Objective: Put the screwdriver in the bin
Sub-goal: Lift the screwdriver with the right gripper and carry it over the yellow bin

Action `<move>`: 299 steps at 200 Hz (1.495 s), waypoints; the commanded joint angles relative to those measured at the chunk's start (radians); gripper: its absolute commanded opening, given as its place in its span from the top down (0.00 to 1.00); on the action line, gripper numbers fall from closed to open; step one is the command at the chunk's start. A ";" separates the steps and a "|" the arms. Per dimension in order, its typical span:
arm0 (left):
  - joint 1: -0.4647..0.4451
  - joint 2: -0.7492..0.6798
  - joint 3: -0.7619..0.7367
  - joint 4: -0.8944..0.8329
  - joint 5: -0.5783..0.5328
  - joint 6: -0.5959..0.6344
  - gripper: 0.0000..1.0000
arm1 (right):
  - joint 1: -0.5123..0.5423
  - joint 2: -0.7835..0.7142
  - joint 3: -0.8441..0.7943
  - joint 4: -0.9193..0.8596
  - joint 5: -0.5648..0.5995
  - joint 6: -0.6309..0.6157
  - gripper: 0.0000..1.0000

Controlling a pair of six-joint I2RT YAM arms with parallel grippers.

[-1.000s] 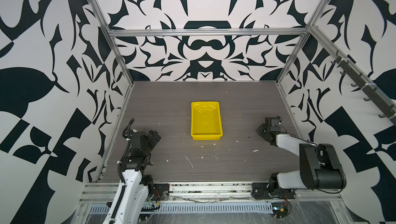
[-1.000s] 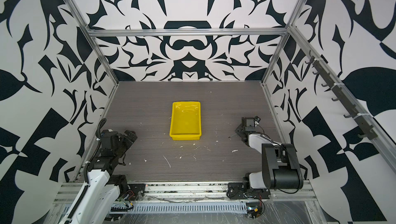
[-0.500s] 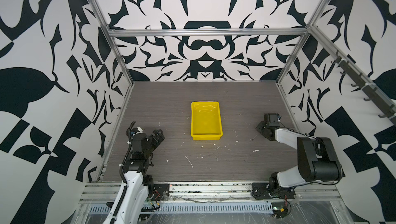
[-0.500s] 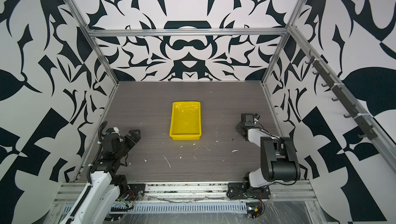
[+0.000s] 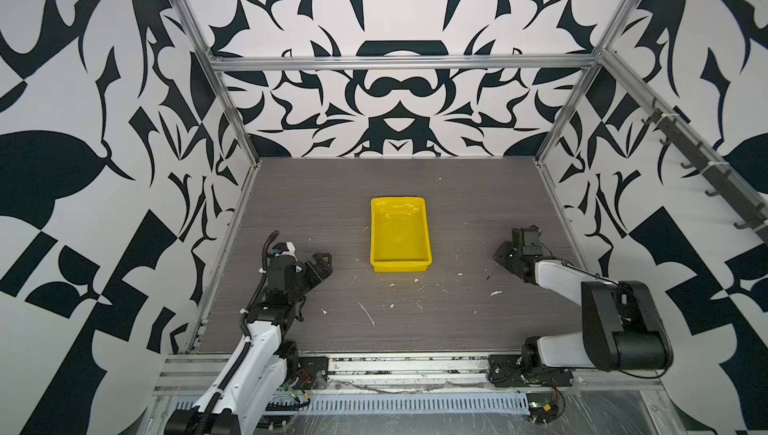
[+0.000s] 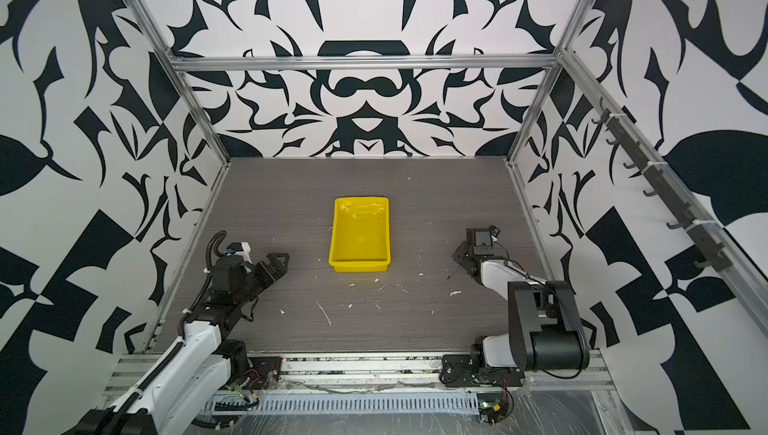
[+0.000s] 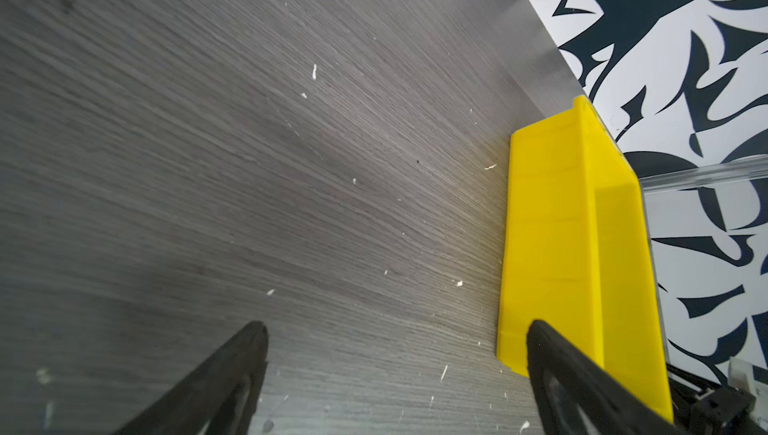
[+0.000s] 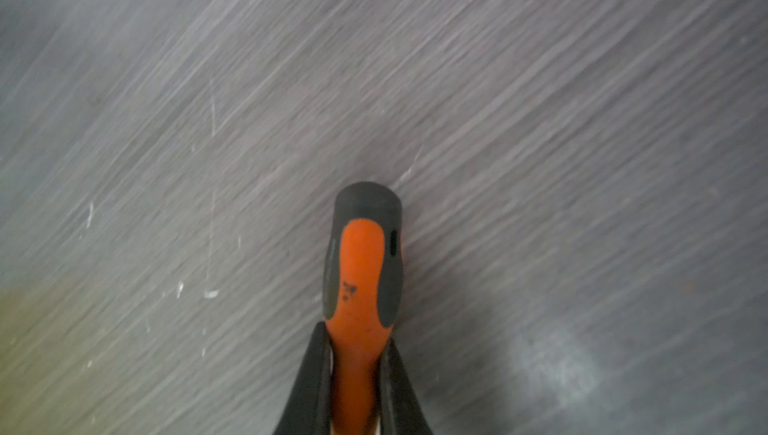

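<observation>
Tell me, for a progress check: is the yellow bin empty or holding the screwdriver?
Empty: in both top views the bin shows only its bare glossy inside. The right gripper clamps the screwdriver.

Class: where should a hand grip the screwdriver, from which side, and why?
Grip the screwdriver at the handle's narrow orange waist, closing on its two flanks, as the right hand does: the waist fits between the jaws, and the wider black-capped end should stop slipping.
</observation>
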 commanded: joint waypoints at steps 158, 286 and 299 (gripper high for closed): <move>-0.002 -0.115 0.001 -0.056 -0.056 -0.039 0.00 | 0.634 0.157 0.685 -0.298 0.169 -0.018 0.90; -0.002 -0.142 0.000 -0.079 -0.078 -0.046 0.00 | 0.642 0.644 1.064 -0.445 -0.025 0.070 0.88; -0.002 -0.140 0.000 -0.077 -0.076 -0.045 0.00 | 0.642 0.678 1.096 -0.482 -0.047 0.068 0.87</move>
